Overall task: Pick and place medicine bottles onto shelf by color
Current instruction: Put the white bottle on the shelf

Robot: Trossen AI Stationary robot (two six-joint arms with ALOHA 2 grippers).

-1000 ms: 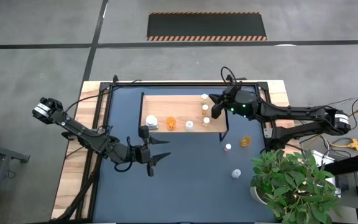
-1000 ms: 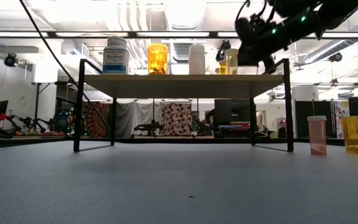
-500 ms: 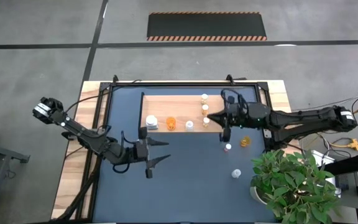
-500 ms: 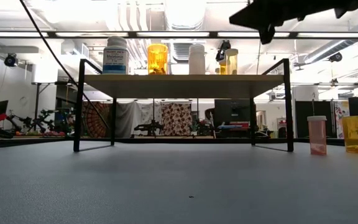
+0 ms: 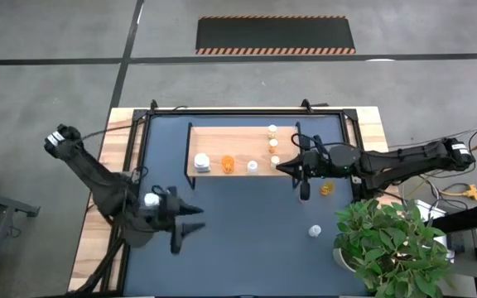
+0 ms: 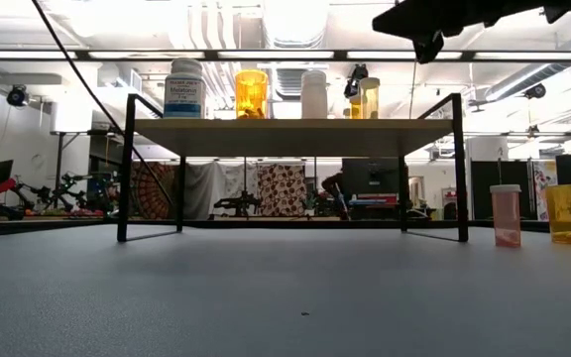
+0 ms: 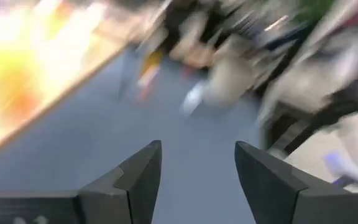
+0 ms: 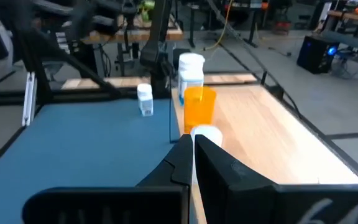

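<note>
The light-wood shelf (image 5: 243, 145) in its black frame carries several medicine bottles: a white one (image 5: 201, 161), an orange one (image 5: 228, 164) and a small white one (image 5: 252, 166) along its near edge, and others near its right end (image 5: 273, 145). On the blue tabletop stand an orange bottle (image 5: 328, 189), a white one (image 5: 314, 230) and a white one (image 5: 151, 199) beside my left arm. A pink bottle (image 6: 507, 215) shows in the low view. My right gripper (image 5: 281, 168) is shut and empty, above the shelf's near right corner. My left gripper (image 5: 195, 218) is open and empty over the table's near left.
A green potted plant (image 5: 392, 248) stands at the near right corner. The shelf's black legs (image 6: 124, 169) stand on the blue tabletop (image 5: 247, 248). Pale wood table edges (image 5: 98, 240) flank the blue top.
My left gripper has drawn back from in front of the shelf toward the table's near left, still open, and the white bottle by its arm now shows. My right gripper has come off the shelf's right end toward the near edge and risen.
</note>
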